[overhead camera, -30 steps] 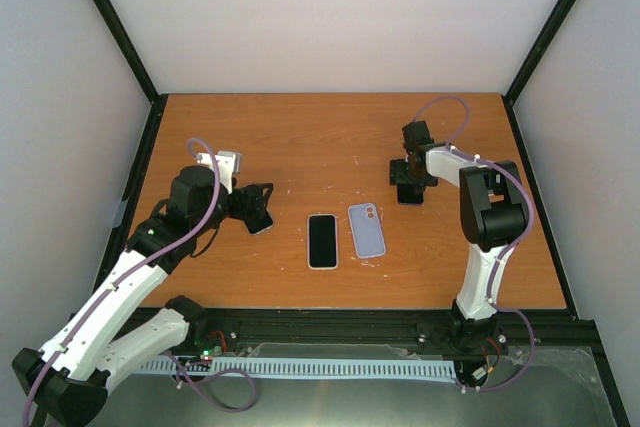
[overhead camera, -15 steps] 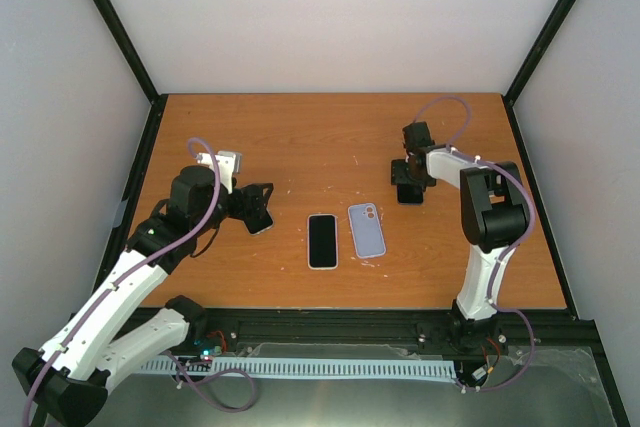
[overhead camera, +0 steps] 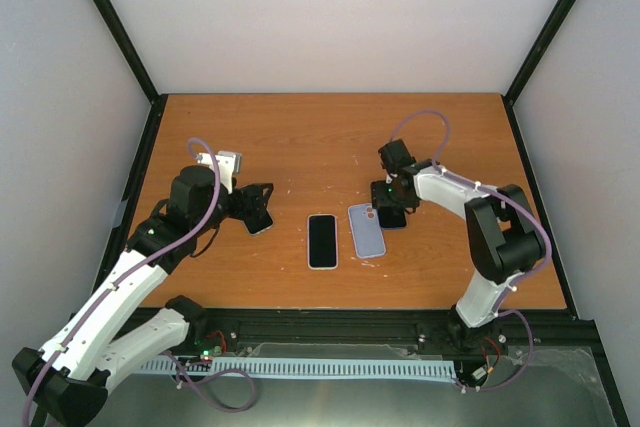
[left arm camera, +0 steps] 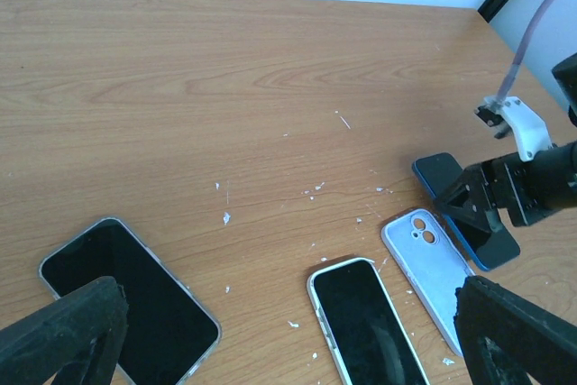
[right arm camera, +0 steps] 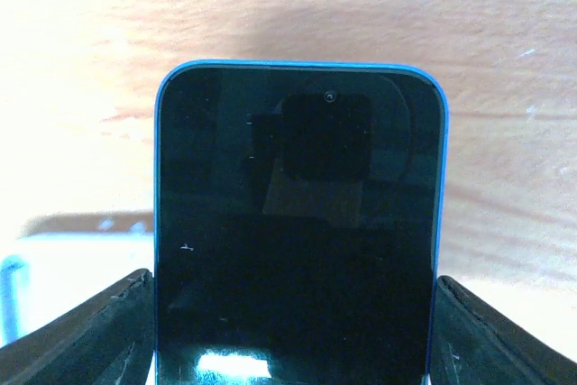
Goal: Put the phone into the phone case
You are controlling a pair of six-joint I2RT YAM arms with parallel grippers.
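Blue phone [right arm camera: 302, 241], white phone [left arm camera: 365, 313], grey phone [left arm camera: 135, 286]: three; lilac case [left arm camera: 428, 263]: one.

- The right gripper [overhead camera: 391, 209] now sits nearer the arm bases and further left than a second ago; it is just beside the top right corner of the lavender case [overhead camera: 366, 230], where before it stood well apart from it
- The blue phone [overhead camera: 392, 218] has travelled with it, flat between the fingers [right arm camera: 90, 331]; its edge now lies just beside the case
- The right arm's elbow has swung outward to the right; its cable loop leans further left
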